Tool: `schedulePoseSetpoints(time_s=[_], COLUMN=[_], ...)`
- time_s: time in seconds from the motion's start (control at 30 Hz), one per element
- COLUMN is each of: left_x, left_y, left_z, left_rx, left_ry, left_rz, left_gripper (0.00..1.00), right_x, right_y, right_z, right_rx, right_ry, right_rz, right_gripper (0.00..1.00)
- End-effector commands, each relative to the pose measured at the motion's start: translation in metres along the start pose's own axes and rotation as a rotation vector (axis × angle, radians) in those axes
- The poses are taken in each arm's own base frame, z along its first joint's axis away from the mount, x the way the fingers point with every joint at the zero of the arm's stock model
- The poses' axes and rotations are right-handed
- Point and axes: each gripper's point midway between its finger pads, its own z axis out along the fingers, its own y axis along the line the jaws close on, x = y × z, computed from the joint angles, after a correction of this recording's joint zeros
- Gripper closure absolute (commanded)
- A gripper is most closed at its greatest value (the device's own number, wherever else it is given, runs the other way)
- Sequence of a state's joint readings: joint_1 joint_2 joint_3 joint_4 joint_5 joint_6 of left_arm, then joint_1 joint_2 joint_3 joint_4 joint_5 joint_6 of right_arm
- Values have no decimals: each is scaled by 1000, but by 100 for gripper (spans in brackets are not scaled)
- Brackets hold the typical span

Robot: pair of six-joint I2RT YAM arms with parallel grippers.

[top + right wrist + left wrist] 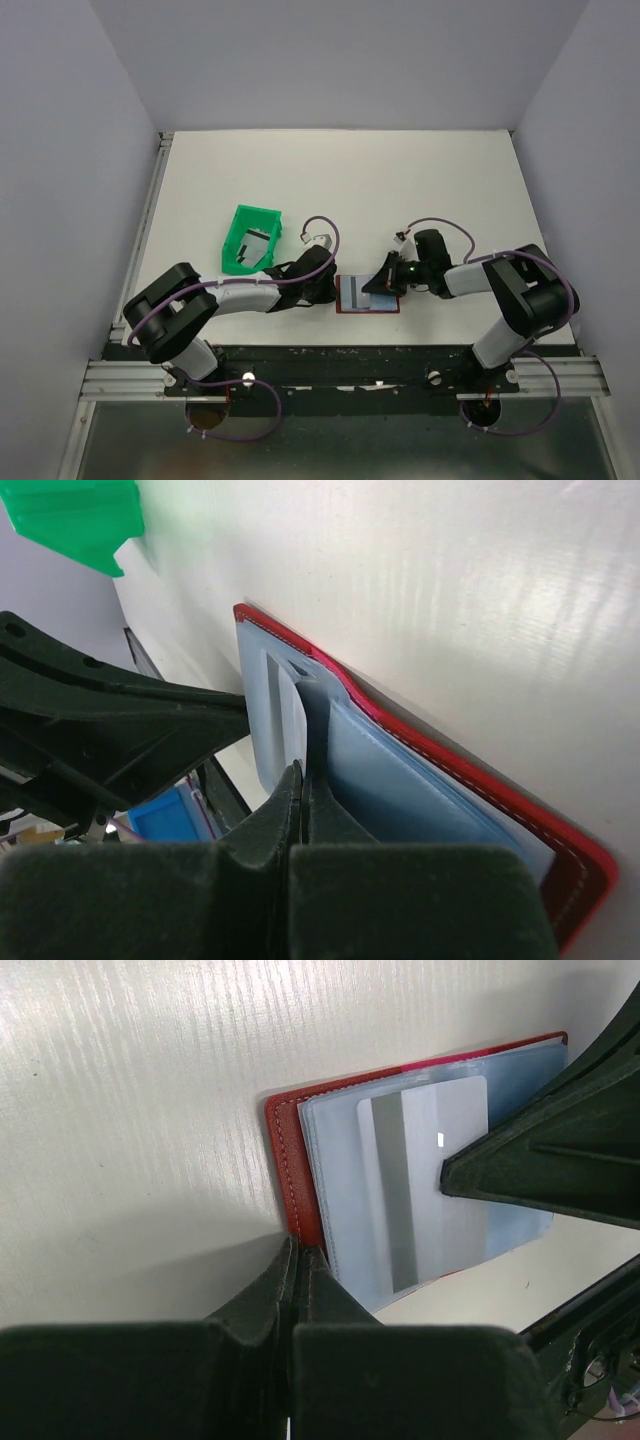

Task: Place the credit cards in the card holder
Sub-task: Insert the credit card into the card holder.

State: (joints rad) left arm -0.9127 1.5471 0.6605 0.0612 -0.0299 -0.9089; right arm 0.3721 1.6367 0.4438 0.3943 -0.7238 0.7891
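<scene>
- Credit cards look thin, stiff, light and slick. I judge a flat one hard to pinch off a surface, and easier to nudge along by an edge with a fingertip.
- The card holder (284, 1150) lies open on the white table (400, 180) between the two arms, with its red cover down and its pale blue sleeves up. It looks soft and light, so it would likely skid under a push unless an edge is pinned.
- One silvery card (425, 1175) with a darker stripe lies on the blue inside. I cannot tell whether it is under a clear sleeve or on top of it.
- The right gripper (303, 775) has its fingers pressed together with the silvery card pinched between them. Its tip grips that card at the card's edge.
- The left gripper (297, 1260) is also pressed together but empty. Its tip sits at the holder's red border, apparently bracing it.
- The green tray (240, 255) stands well apart from the holder, beyond the left arm. It holds greyish cards, but the number is not clear.
</scene>
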Motion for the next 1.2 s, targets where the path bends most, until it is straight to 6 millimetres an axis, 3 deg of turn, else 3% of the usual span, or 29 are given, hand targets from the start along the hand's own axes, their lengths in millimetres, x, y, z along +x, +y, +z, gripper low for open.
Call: schedulePoseSetpoints(time_s=[0.0,0.3,0.37,0.43,0.5,0.6,0.77,1.03,1.17], left_x=[31,30,30,31,32,33,30,28,28], left_y=[25,25,25,25,26,28,23,22,22], left_z=[5,4,4,3,3,3,5,6,7], left_rx=[-78,-77,-74,-75,-78,-82,-63,-62,-62], left_ry=[112,108,109,107,109,113,98,97,99], left_rz=[17,15,15,15,15,14,15,20,22], left_gripper=[100,100,100,100,100,100,100,100,100], right_x=[16,21,20,17,14,7,3,6,4], right_y=[-13,-1,1,5,8,14,7,-9,-8], right_z=[10,15,11,4,-3,-14,-28,-33,-34], right_rx=[55,51,72,93,122,170,275,358,352], right_ry=[27,34,28,17,10,-5,-19,-5,-19], right_rz=[13,-11,-26,-56,-85,-134,-165,-153,-157], right_gripper=[100,95,87,67,57,50,49,50,60])
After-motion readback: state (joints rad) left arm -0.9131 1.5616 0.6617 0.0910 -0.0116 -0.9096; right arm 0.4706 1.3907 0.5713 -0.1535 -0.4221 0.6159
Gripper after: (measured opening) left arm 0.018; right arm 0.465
